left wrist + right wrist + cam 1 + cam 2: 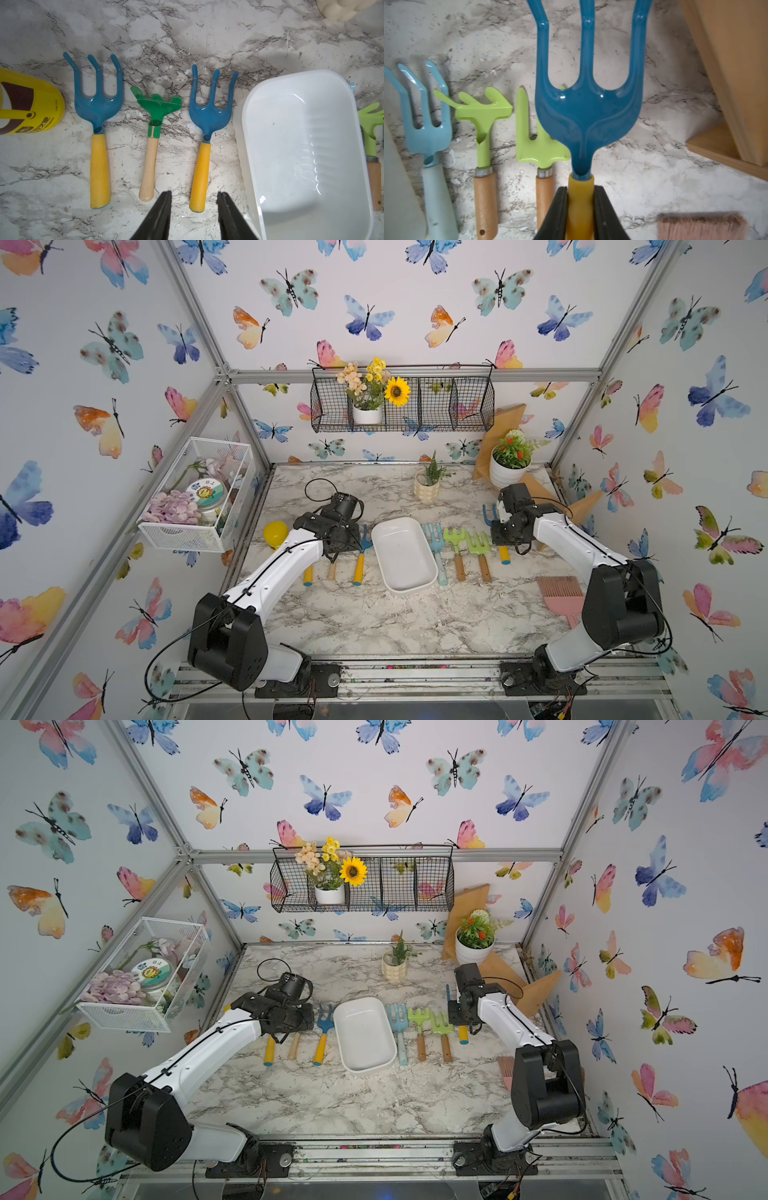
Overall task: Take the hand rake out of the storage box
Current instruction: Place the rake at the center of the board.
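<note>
- In both top views the shallow white glossy storage box (405, 560) lies mid-way across the grey-veined marble surface (374, 622) and is empty.
- The blue three-tined hand rake with a yellow handle (489, 514) is out of the box. It sits under the right pincer (500, 537) at the right end of the tool row, apparently being lined up with its neighbours.
- In the left wrist view the left pincer (195, 195) stands apart and grips nothing. The near end of a second blue yellow-handled rake (200, 172) shows between its tips, and the gap is wider than that handle. This arm looks parked left of the box, out of the way.
- In the right wrist view the right pincer is clamped on the yellow handle just below the blue head, tines pointing far. Gripping near the head probably steadies it.
- The head hides part of a light green wooden-handled rake (533, 133). I cannot tell whether the held rake touches the surface.
</note>
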Available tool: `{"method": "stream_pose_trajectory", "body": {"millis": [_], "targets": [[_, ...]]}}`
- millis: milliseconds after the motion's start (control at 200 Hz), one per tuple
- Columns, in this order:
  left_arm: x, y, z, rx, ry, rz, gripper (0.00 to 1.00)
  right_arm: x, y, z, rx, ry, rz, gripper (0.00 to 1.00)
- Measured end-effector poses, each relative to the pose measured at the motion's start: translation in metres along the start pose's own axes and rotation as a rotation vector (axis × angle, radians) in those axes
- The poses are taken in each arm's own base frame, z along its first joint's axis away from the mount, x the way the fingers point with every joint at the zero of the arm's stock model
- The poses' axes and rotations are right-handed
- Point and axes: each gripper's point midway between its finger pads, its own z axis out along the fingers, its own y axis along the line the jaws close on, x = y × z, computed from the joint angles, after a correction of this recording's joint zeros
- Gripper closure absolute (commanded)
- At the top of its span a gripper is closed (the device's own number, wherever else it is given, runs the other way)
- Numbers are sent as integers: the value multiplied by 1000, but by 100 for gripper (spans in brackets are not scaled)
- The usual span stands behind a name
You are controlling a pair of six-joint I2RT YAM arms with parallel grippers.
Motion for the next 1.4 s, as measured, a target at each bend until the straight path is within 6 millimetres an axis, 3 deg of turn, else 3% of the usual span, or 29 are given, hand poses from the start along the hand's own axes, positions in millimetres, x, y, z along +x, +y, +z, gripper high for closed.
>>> {"method": "stream_pose_trajectory", "body": {"millis": [451,1026,1397], "targets": [[4,3,0,-11,19,11,58,30,-31,25,10,90,-37,97],[6,5,0,-15,27,17,58,46,-20,51,-62,152,-44,96],[5,7,0,-18,26,15,58,54,-18,68,-72,204,-39,90]]}}
